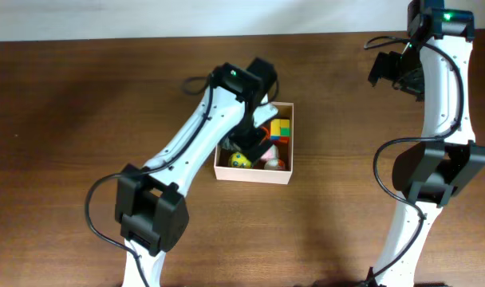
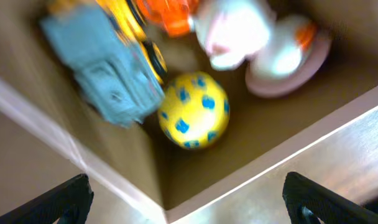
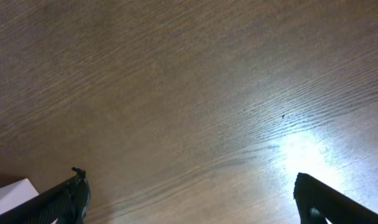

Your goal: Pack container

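Hovering above the container (image 1: 254, 174), the left claw (image 2: 192, 202) hangs with its two dark fingers spread wide, pinching nothing. The container is a square, shallow box with smooth white outer walls and a matte tan cardboard inside. It sits near the middle of the surface (image 1: 83, 96), well in from every edge and a little toward the far one.

The left wrist view is blurred, but it looks down into one corner of the box. A round yellow ball (image 2: 193, 111) with blue spots lies there on the cardboard floor, close to both walls. Just beside it is a boxy blue-grey toy (image 2: 105, 68) with yellow parts. An orange piece (image 2: 170, 15) sits behind them, and a soft-looking white and pink toy (image 2: 282, 59) is to one side; their exact shapes cannot be told. From overhead, a cube of yellow, green and red blocks (image 1: 281, 130) sits against the right wall.

The surface is dark brown wood with a fine, long grain and a dull sheen. The right arm stands along the right edge. The right claw (image 3: 198, 202) is up near the far right corner, fingers spread apart over bare wood and gripping nothing. A broad band of wood lies between the container's right wall and that arm, and more stretches from the container toward the left edge.
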`<state>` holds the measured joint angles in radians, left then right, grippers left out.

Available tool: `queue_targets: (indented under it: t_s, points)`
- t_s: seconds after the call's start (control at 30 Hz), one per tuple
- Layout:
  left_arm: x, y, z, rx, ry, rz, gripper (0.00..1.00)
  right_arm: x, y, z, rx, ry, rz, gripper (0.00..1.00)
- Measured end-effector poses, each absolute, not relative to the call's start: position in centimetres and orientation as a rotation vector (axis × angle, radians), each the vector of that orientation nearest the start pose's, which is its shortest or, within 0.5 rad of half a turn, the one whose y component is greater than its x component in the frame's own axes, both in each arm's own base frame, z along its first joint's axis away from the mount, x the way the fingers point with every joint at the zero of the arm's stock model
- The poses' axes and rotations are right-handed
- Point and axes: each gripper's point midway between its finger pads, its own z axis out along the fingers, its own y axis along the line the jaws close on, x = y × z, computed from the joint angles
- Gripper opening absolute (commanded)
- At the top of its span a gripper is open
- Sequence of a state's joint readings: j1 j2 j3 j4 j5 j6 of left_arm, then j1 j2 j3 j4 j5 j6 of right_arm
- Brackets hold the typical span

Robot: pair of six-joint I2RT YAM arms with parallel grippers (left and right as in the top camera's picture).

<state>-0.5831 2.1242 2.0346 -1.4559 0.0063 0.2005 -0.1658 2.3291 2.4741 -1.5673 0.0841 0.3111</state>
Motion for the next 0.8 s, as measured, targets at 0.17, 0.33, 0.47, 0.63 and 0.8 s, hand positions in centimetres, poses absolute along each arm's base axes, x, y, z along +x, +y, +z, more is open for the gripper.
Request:
queue_targets:
  t_s: [0.17, 0.33, 0.47, 0.63, 0.8]
  points:
    - [38.0, -23.9, 18.2, 1.055, 2.727, -0.012, 0.99, 46.3, -9.2, 15.7, 0.715, 2.899, -0.109, 0.99]
    - [41.5, -21.7, 23.5, 0.817, 2.629, 0.035, 0.99, 46.3, -9.2, 15.7, 0.714, 2.899, -0.109, 0.99]
    - [43.7, -17.9, 25.5, 0.618, 2.62, 0.063, 0.99, 46.3, -9.2, 15.7, 0.714, 2.899, -0.109, 0.99]
    - [45.1, -12.1, 25.4, 0.349, 2.69, 0.097, 0.99, 46.3, -9.2, 15.7, 0.714, 2.899, -0.109, 0.99]
    - [45.6, -6.6, 25.2, 0.13, 2.734, 0.127, 0.99, 46.3, -9.2, 15.7, 0.714, 2.899, -0.109, 0.99]
